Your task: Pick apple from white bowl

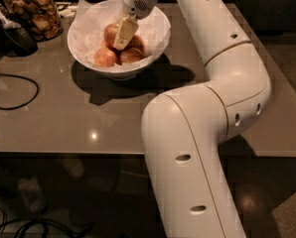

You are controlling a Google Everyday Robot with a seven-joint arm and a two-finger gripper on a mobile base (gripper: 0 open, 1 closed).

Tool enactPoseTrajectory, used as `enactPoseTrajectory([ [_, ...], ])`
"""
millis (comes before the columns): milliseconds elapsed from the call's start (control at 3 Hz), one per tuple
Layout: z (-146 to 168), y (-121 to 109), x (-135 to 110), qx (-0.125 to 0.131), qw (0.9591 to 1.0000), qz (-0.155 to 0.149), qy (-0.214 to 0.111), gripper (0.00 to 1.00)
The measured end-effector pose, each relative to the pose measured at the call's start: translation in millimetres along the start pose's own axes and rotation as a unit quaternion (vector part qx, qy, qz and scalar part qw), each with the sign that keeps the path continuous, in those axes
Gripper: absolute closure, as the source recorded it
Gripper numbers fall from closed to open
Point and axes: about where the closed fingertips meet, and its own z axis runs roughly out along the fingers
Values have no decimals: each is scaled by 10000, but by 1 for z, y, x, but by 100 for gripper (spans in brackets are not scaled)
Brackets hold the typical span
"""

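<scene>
Glossy white rounded arm (pixel 202 148), thin seams (pixel 227 51), small oval holes (pixel 183 158), cream end effector (pixel 120 42) in white bowl (pixel 123 72)

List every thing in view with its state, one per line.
claw, down inside the white bowl
white bowl, upright on the table, paper-lined
apple, in the bowl between the claw's closing fingers, not lifted
other apples, resting in the bowl
jar, upright, holding brown snacks
cable, lying looped on the table
</scene>
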Motion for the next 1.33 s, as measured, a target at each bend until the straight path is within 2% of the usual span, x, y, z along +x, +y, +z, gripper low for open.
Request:
enactPoseTrajectory([
  [333,0,0,0,0,10000,0,0,95],
  [667,0,0,0,1,10000,0,0,100],
  [1333,-38,-16,-18,671,9977,31,-57,100],
])
